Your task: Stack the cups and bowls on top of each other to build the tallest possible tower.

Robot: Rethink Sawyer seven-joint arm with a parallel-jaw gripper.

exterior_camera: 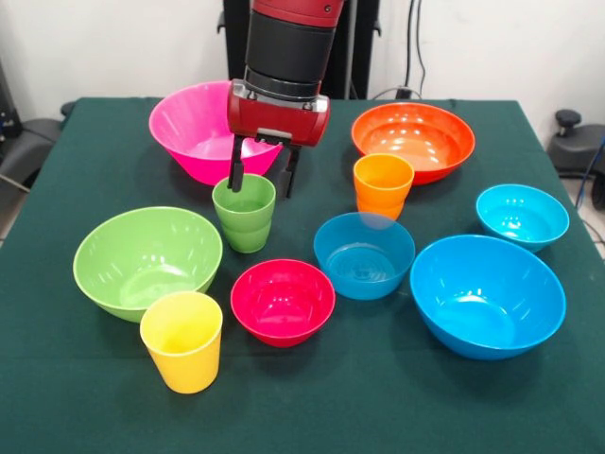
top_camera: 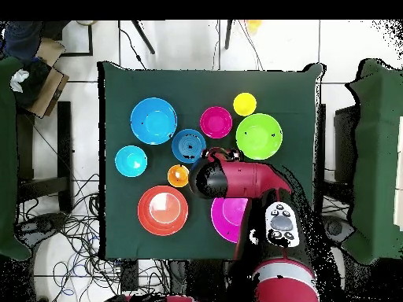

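A dark green cloth-covered square table [exterior_camera: 85,397] fills the middle. Around the table, the white tiled floor [top_camera: 189,47] carries a tangle of black cables [top_camera: 67,236] off one side. A brown cardboard box [top_camera: 43,82] sits near one table corner. White wall [exterior_camera: 492,47] rises behind the table.

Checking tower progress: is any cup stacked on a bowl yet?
No: the green cup, orange cup and yellow cup each stand on the table.

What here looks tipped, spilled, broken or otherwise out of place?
Nothing stands out. All glossy plastic bowls and cups sit upright and apart on the green tablecloth, none stacked. The open gripper hangs at the green tapered cup.
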